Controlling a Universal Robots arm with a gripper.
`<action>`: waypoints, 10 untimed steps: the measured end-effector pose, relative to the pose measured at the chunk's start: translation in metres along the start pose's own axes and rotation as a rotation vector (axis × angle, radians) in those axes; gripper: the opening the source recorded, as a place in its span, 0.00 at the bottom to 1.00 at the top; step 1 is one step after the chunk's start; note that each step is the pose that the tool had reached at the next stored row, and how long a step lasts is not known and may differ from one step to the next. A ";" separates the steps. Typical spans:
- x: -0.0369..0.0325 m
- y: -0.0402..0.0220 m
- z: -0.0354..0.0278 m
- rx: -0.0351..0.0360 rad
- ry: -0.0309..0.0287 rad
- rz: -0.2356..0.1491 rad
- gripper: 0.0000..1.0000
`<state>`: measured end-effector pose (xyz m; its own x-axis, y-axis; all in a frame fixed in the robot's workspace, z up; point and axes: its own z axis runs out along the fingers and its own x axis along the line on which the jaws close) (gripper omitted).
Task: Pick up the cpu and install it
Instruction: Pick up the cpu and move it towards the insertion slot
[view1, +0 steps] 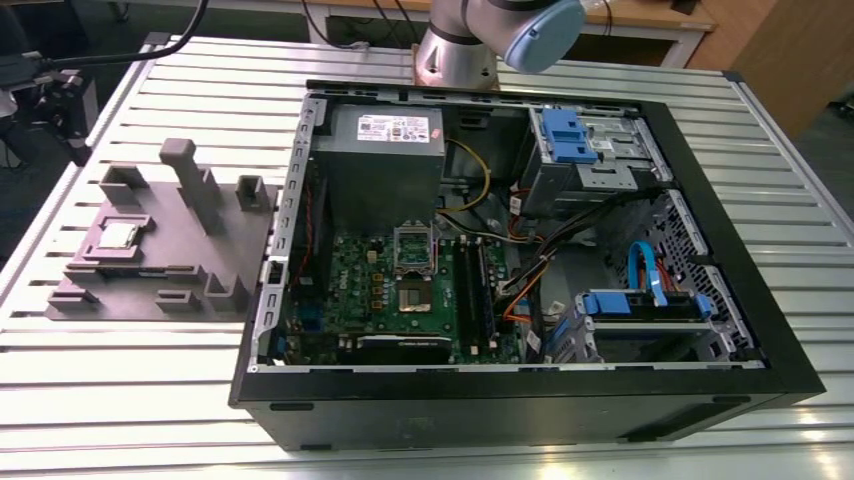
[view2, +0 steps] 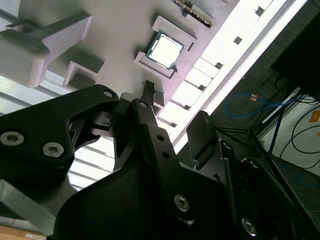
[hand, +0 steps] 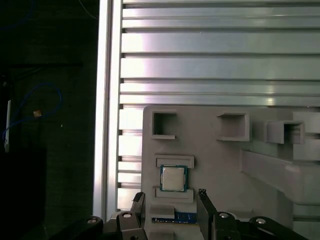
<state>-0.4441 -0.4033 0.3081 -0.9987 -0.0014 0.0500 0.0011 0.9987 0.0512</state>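
Observation:
The cpu is a small silvery square chip lying flat in a recess of the grey moulded tray. In the exterior view the cpu sits on the tray at that view's left, beside the open computer case. My gripper hovers above the tray, open, with nothing between its black fingers and the chip just beyond the tips. The second wrist view shows the cpu ahead of my gripper, clearly apart from it. Inside the case, the shiny socket frame stands on the green motherboard.
The black computer case fills the middle of the slatted metal table. A tall grey post rises from the tray near the chip. The table's edge runs close beside the tray, with dark floor and cables past it.

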 end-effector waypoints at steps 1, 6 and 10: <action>-0.0001 0.0000 0.0003 0.0023 -0.0002 0.000 0.53; -0.0032 -0.0002 0.0036 0.0159 -0.0002 0.001 0.53; -0.0036 -0.0018 0.0090 0.0163 0.0002 -0.004 0.53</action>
<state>-0.4409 -0.4046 0.2988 -0.9987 -0.0053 0.0500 -0.0035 0.9994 0.0351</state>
